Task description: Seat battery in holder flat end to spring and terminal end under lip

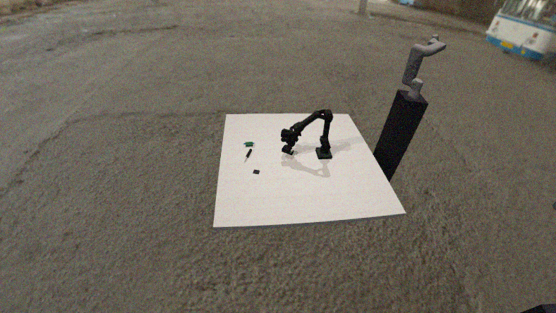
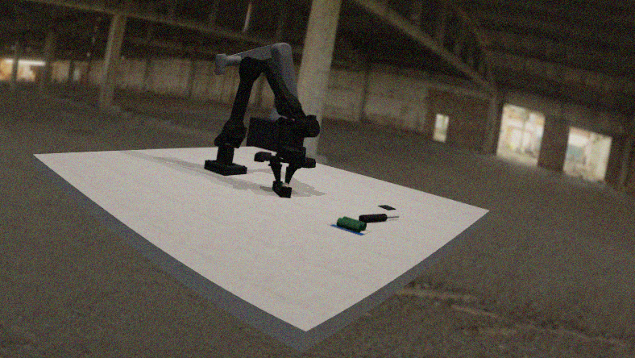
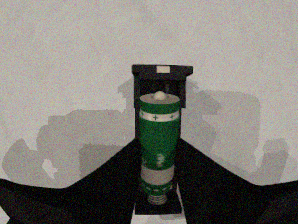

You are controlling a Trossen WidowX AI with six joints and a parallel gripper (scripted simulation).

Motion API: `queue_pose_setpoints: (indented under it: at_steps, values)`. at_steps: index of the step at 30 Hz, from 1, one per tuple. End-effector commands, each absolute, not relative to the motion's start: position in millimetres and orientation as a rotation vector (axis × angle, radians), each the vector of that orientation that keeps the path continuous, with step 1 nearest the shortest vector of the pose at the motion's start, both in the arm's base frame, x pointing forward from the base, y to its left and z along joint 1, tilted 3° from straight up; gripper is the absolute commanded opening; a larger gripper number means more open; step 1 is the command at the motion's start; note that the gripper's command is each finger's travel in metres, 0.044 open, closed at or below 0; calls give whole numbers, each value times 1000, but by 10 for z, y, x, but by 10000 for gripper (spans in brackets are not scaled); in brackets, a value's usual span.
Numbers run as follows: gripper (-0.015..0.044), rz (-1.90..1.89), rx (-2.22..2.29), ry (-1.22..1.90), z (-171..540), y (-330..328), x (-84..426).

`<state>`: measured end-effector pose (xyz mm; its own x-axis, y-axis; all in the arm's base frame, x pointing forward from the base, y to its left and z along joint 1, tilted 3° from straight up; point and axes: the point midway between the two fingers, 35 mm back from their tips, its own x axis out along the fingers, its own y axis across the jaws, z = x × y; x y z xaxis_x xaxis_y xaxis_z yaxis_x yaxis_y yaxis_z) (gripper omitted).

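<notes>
tool (image 1: 288, 149) (image 2: 283, 181) (image 3: 157, 144): pinching battery
battery (image 3: 160, 135): between tool's fingers, over holder (image 2: 282, 190) (image 3: 162, 71), terminal end toward 12 o'clock
spring: 6 o'clock, by flat end
lip: 12 o'clock, beyond terminal

Down at six o'clock in the wrist view, the end effector (image 1: 288, 149) (image 2: 283, 181) (image 3: 157, 144) runs off the frame, its dark sides covering the holder's (image 2: 281, 190) (image 3: 162, 71) flanks! The battery (image 3: 160, 132) hides most of the holder's floor, and any contact beneath can't be made out. From the top, holder and fingers blur into one dark clump. Over at two o'clock there, a bus (image 1: 523, 32) is cut by the edge; at five, a dark shape (image 1: 542, 308) barely pokes in, unidentifiable.
</notes>
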<state>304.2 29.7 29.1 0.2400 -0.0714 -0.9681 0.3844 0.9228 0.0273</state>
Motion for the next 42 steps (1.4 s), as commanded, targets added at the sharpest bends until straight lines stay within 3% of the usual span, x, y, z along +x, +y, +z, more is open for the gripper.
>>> queue_pose_setpoints:
  at_steps: [1, 42]
  values:
    - [67, -312, 281, 1342, 244, 304, 3016]
    - [67, -286, 336, 1578, 235, 269, 3084]
